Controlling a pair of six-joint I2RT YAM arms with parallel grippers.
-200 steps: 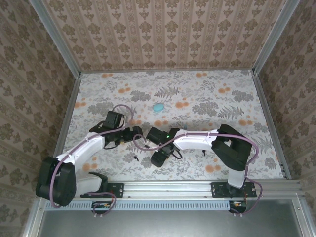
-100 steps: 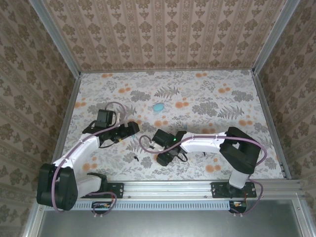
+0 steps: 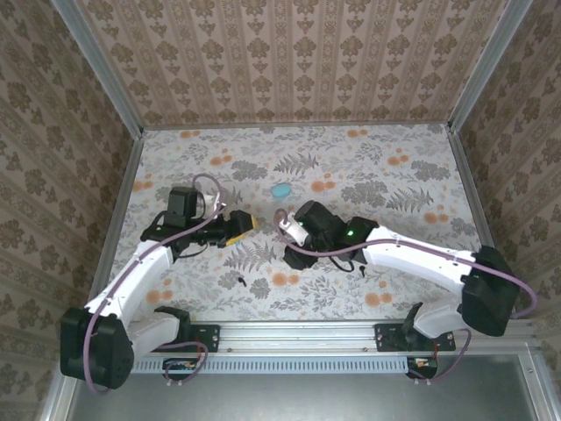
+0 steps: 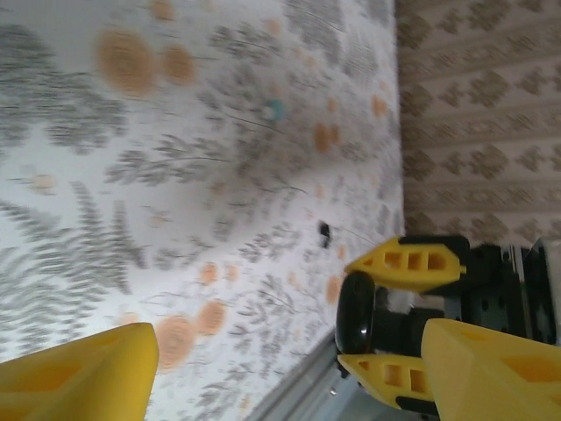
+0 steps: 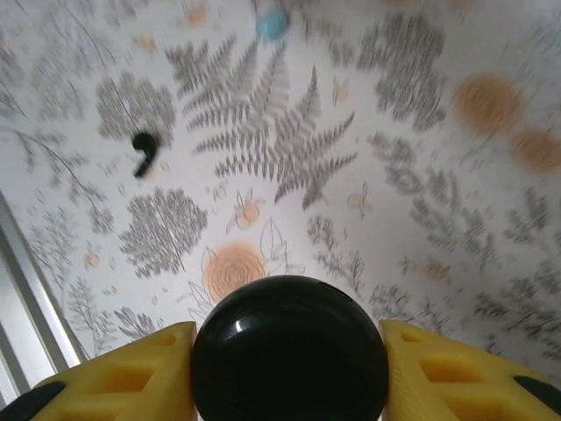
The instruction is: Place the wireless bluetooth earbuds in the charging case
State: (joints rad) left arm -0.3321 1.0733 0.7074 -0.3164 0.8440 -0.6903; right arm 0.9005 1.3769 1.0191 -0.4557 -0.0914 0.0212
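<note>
A round glossy black charging case (image 5: 289, 351) sits closed between the yellow fingers of my right gripper (image 5: 289, 338), held above the table. The case (image 4: 355, 324) also appears in the left wrist view, with my right gripper (image 4: 358, 326) clamped around it. From above, my right gripper (image 3: 296, 254) is near the table's middle. My left gripper (image 3: 238, 224) hovers just to its left, its fingers (image 4: 79, 373) spread wide apart and empty. Two black earbuds lie loose on the cloth. A turquoise piece (image 3: 281, 189) (image 5: 272, 24) (image 4: 274, 109) lies farther back.
The floral tablecloth (image 3: 394, 175) is ringed by patterned walls (image 3: 289, 61). A metal rail (image 3: 351, 329) runs along the near edge, and shows in the right wrist view as a rail (image 5: 26, 289) at the left.
My right arm has risen and moved slightly back, carrying the black case. My left arm has shifted back and slightly to the right, its yellow fingers now showing.
</note>
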